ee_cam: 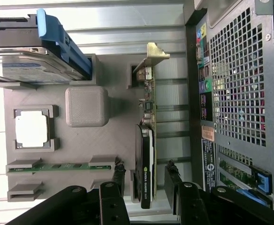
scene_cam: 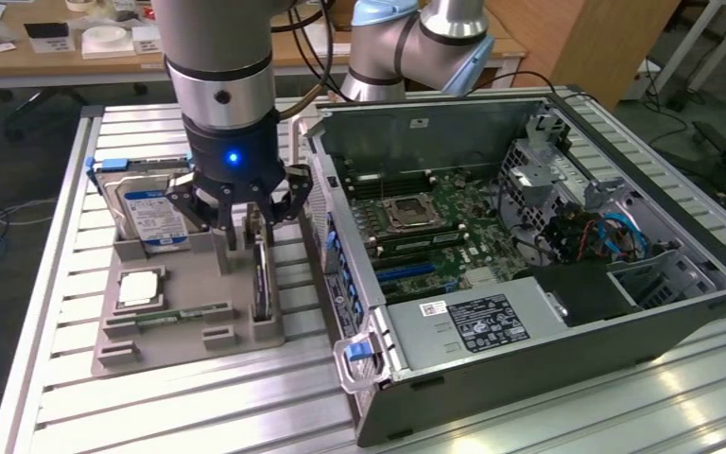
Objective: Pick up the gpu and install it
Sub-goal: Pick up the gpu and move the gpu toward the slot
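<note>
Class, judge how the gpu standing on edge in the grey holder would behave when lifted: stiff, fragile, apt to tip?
The gpu is probably stiff: a flat board with a metal bracket. Likely fragile: bare components show along its edge. Standing on edge, it might tip if knocked sideways.

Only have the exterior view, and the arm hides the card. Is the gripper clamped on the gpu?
Observer: No. The wrist view shows the gripper straddling the gpu, with a gap visible on each side.
Operator: Which part of the card is it over?
Observer: The black shroud end. The silver bracket is at the end away from the gripper.
</note>
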Action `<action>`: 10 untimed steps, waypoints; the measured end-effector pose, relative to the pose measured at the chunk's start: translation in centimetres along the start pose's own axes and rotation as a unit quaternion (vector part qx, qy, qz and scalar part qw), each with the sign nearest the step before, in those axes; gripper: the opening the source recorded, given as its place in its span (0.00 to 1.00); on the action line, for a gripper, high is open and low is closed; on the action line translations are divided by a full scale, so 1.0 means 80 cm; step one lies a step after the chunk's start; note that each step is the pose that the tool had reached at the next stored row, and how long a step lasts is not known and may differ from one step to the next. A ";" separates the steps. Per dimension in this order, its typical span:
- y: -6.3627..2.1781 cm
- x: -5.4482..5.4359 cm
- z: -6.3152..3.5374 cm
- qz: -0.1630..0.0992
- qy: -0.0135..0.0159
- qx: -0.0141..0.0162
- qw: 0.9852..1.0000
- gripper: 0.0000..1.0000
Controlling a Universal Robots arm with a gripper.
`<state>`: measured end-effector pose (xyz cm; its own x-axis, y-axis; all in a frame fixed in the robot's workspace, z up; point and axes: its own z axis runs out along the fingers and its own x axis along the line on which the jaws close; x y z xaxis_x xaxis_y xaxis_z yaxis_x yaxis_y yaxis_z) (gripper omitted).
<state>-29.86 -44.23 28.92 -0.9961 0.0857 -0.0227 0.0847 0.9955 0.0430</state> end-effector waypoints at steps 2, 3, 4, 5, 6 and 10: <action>0.000 0.000 0.001 0.000 0.000 0.000 1.000 0.47; 0.000 0.000 0.001 0.000 0.000 0.000 1.000 0.47; 0.000 0.000 0.001 0.000 0.000 0.000 1.000 0.47; 0.000 0.000 0.001 0.000 0.000 0.000 1.000 0.47; 0.000 0.000 0.001 0.000 0.000 0.000 1.000 0.47; 0.000 0.000 0.003 0.000 0.000 0.000 1.000 0.47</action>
<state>-29.86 -44.23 28.67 -0.9960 0.0858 -0.0229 0.0848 0.9955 0.0430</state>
